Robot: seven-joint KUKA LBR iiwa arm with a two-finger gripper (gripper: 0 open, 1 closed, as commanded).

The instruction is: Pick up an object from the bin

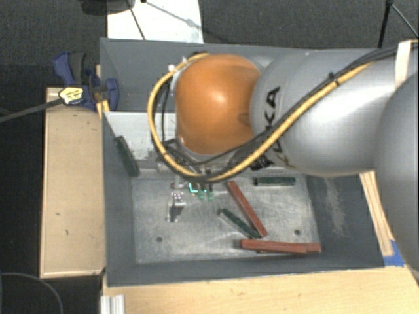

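In the grey metal bin [119, 227] the silver arm under its orange dome cover [216, 103] hangs the gripper [175, 208], open or closed I cannot tell, over bare floor, so descending here would likely grasp nothing, missing the slanted reddish-brown flat stick [247, 209] and thin dark green stick [237, 222] nearby

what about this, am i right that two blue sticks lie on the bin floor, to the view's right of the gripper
Not blue: the camera view shows them reddish-brown. The flat stick and the slanted stick lie on the bin floor, to the view's right of the gripper.
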